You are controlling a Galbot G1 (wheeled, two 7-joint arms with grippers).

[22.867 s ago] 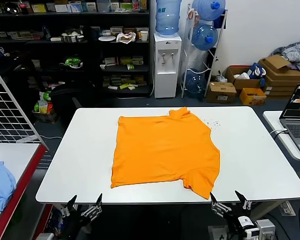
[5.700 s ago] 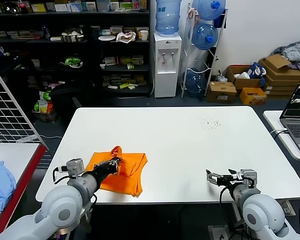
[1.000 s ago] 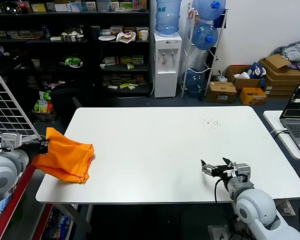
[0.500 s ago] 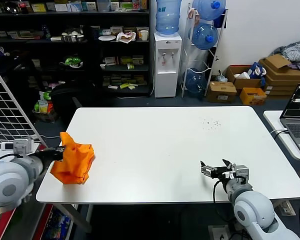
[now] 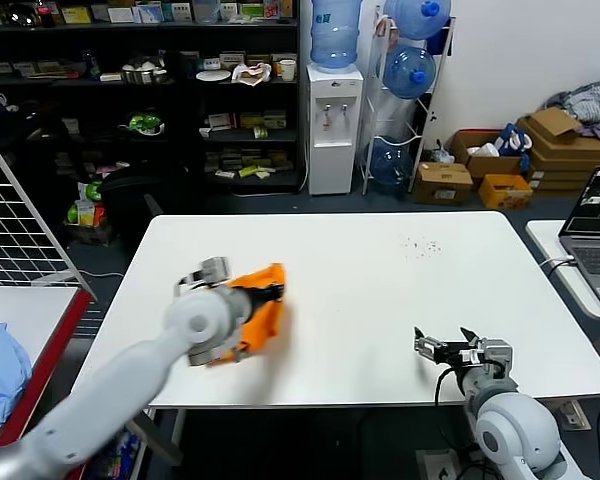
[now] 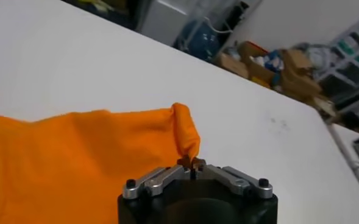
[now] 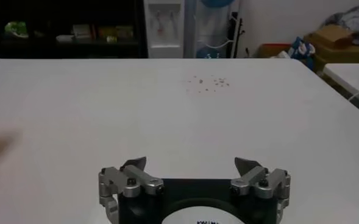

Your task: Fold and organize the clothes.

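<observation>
The head view looks forward and down over the whole table [image 5: 380, 300]. Each wrist view looks close along its own gripper, low across that same tabletop.

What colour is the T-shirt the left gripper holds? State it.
Bright orange T-shirt, clearest in the left wrist view.

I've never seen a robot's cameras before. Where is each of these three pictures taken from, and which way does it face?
Head view: from the robot's head, looking forward and down at the white table; both arms show, the left gripper clamped on the bright orange cotton T-shirt.
Left wrist view: on the left arm, facing along its shut gripper over the T-shirt.
Right wrist view: on the right arm, facing across the table past its open gripper towards the white water dispenser.
Shared: head and left wrist views both show the T-shirt.
</observation>
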